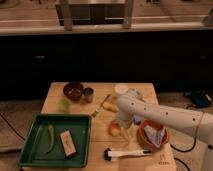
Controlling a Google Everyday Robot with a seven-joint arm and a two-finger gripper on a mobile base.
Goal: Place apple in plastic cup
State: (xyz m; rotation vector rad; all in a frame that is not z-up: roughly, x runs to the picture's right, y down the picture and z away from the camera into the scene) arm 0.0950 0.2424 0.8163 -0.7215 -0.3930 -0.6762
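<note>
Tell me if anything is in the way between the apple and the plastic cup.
Nothing tall. The open gripper sits at the apple. Toward the pale plastic cup, only a small yellowish scrap and the corner of the green tray lie near the straight path.

light: dim, warm | cabinets (100, 60) dark (pincer (119, 126) over middle of lit table (100, 137))

The tool (120, 124), jaws spread, hangs over the apple (114, 130) mid-bench (100, 139). An orange bowl (154, 136) crowds its right, and a brush (127, 153) lies by the front edge. Bare bench separates apple and green tray (30, 152).
</note>
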